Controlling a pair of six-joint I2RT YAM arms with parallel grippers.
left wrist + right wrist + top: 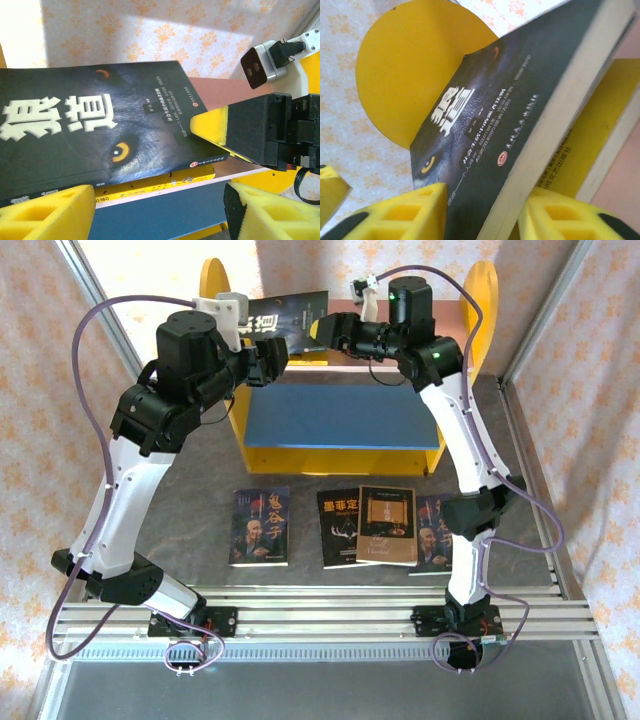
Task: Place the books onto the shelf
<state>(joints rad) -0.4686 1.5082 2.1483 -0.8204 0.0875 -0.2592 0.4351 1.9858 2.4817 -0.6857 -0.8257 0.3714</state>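
Slippage threatens if you release early: the right gripper [490,220] is opening around one edge of the wolf book [100,130], which is tilted over the yellow book [165,182] on the upper level of the shelf [480,300], while the left gripper [160,220] waits with its fingers apart.

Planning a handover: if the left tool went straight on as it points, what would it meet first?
The left tool would probably meet the wolf-face book first, between the right tool's opening fingers above the yellow book; depth is unclear.

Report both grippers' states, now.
Left gripper: open, holding nothing.
Right gripper: opening around the wolf-face book.
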